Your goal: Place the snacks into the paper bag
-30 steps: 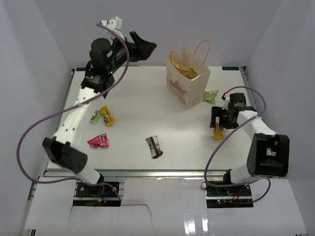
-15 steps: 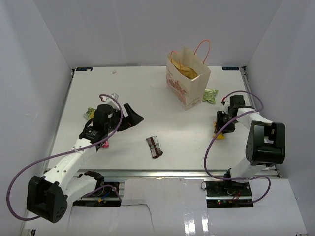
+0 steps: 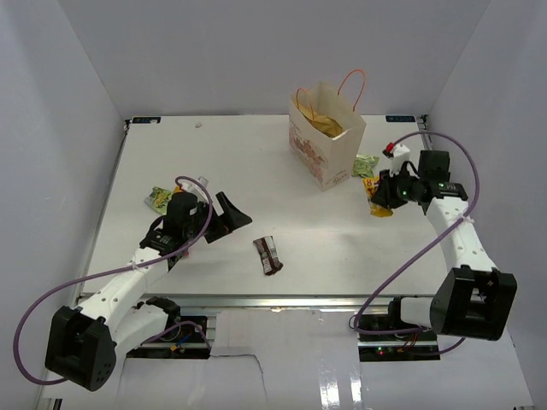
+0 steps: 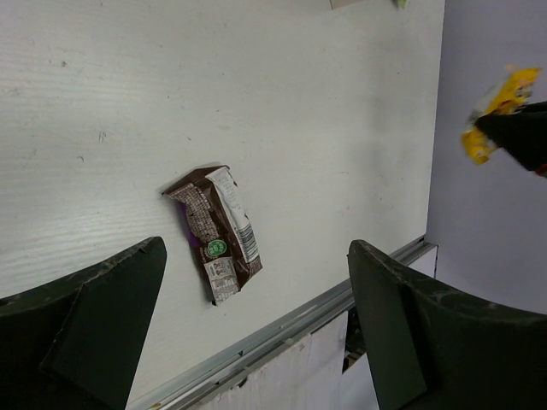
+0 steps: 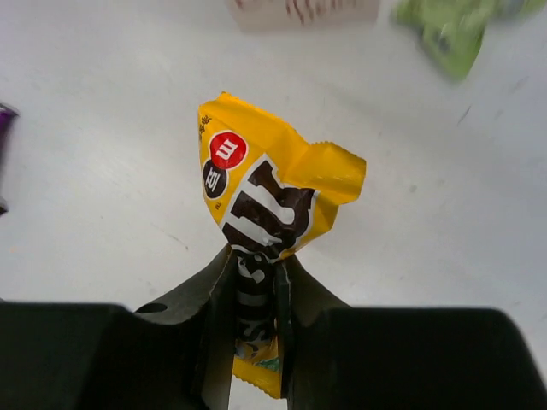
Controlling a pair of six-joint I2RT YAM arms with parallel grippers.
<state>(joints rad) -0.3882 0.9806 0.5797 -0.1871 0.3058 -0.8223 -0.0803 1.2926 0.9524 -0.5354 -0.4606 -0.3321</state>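
Observation:
The paper bag (image 3: 329, 141) stands upright at the back centre, with a tan pouch (image 3: 326, 127) showing in its mouth. My right gripper (image 3: 382, 193) is shut on a yellow packet (image 5: 265, 192), which it holds off the table just right of the bag. In the left wrist view the yellow packet (image 4: 501, 109) hangs in the air. A light-green packet (image 3: 366, 165) lies beside the bag's right side. A dark-brown packet (image 3: 268, 254) lies flat in the front middle. My left gripper (image 3: 232, 213) hovers open to its left, with the dark-brown packet (image 4: 219, 232) ahead between the fingers.
Another green packet (image 3: 158, 198) lies at the left, behind the left arm. The table's metal front rail (image 4: 282, 329) runs close below the dark-brown packet. White walls enclose the table on three sides.
My right gripper has shut on the yellow packet and carried it up and back toward the bag. The left arm has swung down from high at the back to low over the table.

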